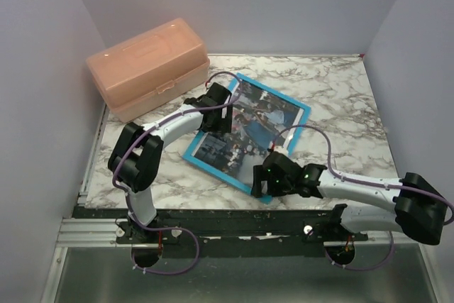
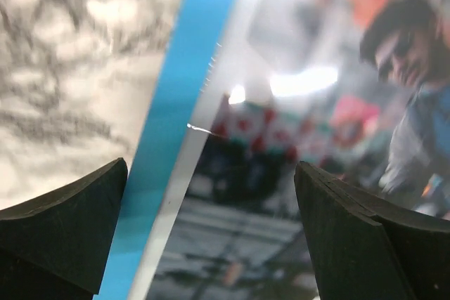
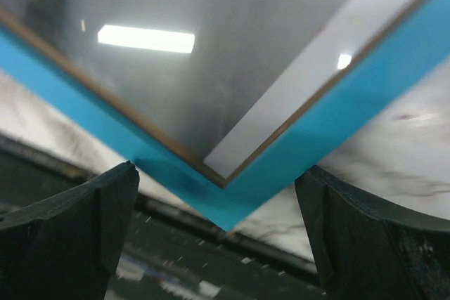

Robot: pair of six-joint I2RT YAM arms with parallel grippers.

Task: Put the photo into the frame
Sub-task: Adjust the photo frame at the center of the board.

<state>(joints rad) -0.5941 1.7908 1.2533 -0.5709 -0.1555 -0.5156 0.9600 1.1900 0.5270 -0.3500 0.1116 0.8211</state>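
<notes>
Marble table (image 1: 340,97), peach box (image 1: 149,69) near frame (image 3: 232,198) with photo (image 1: 250,115), both jaws spread wide, empty.

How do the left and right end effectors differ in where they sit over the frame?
The left end effector straddles a straight side rail of the frame, with the photo beneath; the right end effector hovers over the frame's near corner. The left is farther back, near the peach box; the right is at the front edge of the table. Both are open, holding nothing.
</notes>
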